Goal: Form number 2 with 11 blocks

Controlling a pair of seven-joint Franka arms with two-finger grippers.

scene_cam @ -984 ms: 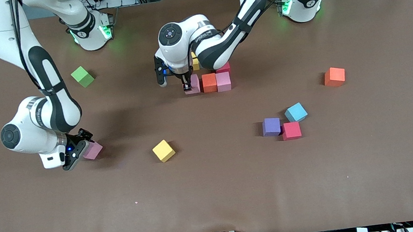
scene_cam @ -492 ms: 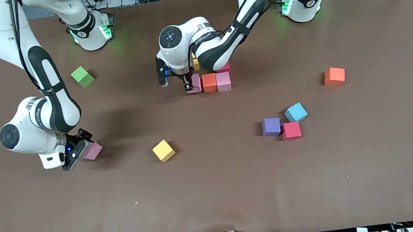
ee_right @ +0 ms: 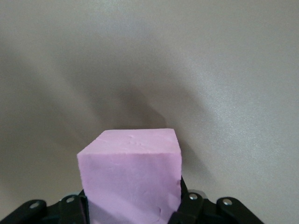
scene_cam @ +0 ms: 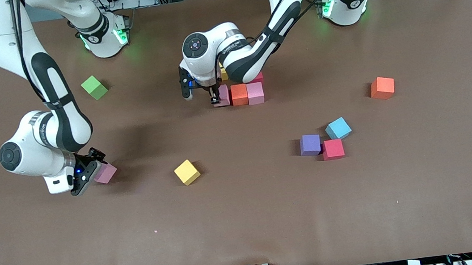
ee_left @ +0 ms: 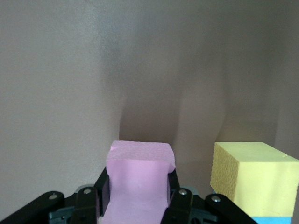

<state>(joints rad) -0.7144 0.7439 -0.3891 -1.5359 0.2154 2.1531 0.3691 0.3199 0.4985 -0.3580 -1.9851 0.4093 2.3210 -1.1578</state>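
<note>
My left gripper (scene_cam: 215,99) is shut on a pink block (scene_cam: 223,94) at the end of a short row, beside an orange block (scene_cam: 239,94) and another pink block (scene_cam: 255,92). A red block (scene_cam: 257,77) and a yellow block (scene_cam: 223,73) sit just farther from the camera, mostly hidden under the arm. In the left wrist view the pink block (ee_left: 138,175) is squeezed between the fingers, with the yellow block (ee_left: 254,179) beside it. My right gripper (scene_cam: 95,170) is shut on a pink block (scene_cam: 106,172) low over the table toward the right arm's end, and that block (ee_right: 131,179) fills its jaws.
Loose blocks lie nearer the camera: a yellow one (scene_cam: 187,172), and a purple (scene_cam: 310,144), a light blue (scene_cam: 337,128) and a red one (scene_cam: 333,149) clustered together. An orange block (scene_cam: 382,88) lies toward the left arm's end. A green cube (scene_cam: 94,87) sits near the right arm's base.
The left hand has nudged its pink block slightly closer against the orange block. The right hand has shifted only a little with its block. Both grips are unchanged.
</note>
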